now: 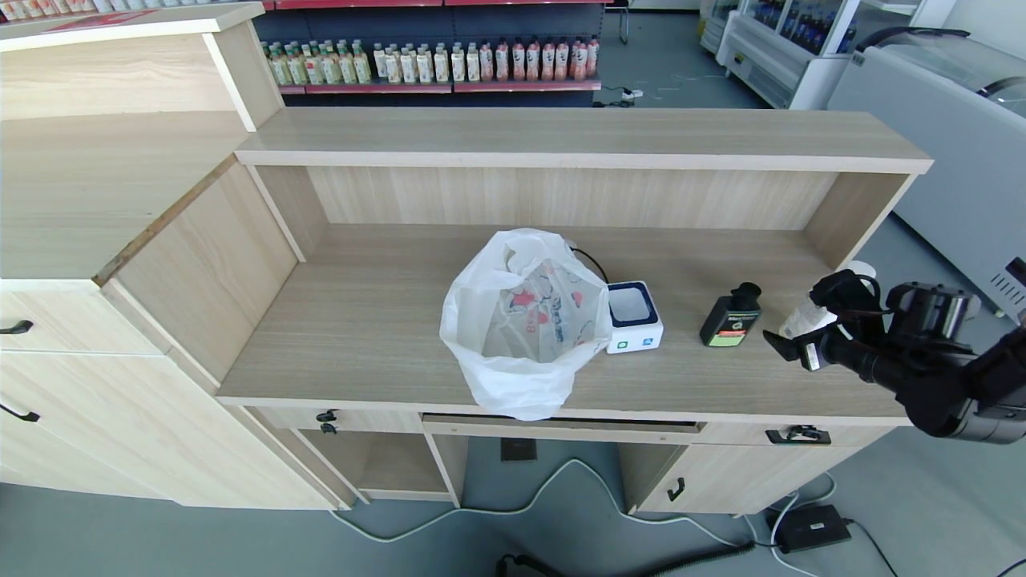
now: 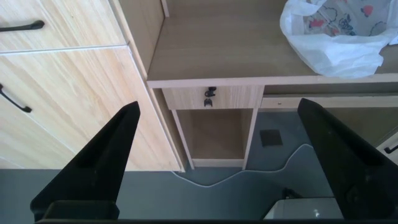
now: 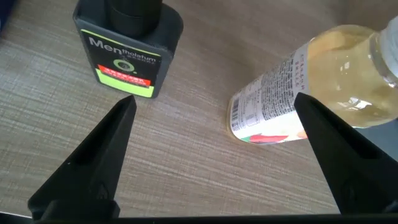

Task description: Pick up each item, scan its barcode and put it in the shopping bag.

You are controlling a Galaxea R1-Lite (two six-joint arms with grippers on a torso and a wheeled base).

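Step in hand: the first pick, by the look of it. The shopping bag (image 1: 525, 320) stands open mid-counter (image 1: 361, 336); can't tell if anything is inside. The scanner (image 1: 633, 316) sits just beside the bag, on the robot's right. There are two items further right: a dark bottle (image 1: 729, 318), upright with a black cap, and a pale drink bottle (image 1: 797, 320) standing upright near the counter's right end.

The right gripper (image 3: 211, 180) hovers over the gap between the two, jaws spread wide, holding and touching nothing.

Next move, likely: commit to one bottle, centre over it, descend and close across the body. The drink bottle could tip, so the jaws should go across its axis. Then turn the label toward the scanner window.

The left gripper (image 2: 217, 168) is also wide open and empty, raised high in front of the counter, well apart from the items.
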